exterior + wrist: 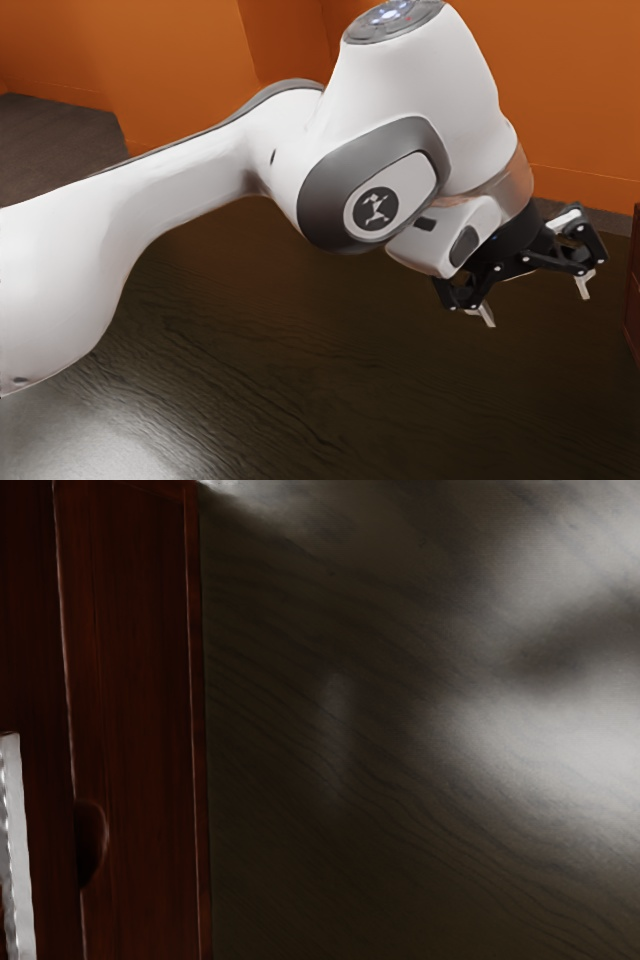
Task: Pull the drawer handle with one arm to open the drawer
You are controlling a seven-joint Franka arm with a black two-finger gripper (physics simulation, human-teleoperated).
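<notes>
Currently the gripper (pixel 535 298) hangs above the dark wood table (pixel 300 380), fingers spread wide, nothing between them. The white arm (pixel 200 220) comes in from the exterior view's left. A dark red cabinet (pixel 632 290) sits at the exterior view's right edge, near the gripper, not touching. Wrist view: its red wood front, with a silvery handle (pixel 12 850) apart from the hand. Can't tell if the drawer is open.

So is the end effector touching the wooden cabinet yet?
Apart. In the exterior view, the open end effector hangs in the air, and dark table shows between it and the wooden cabinet.
</notes>
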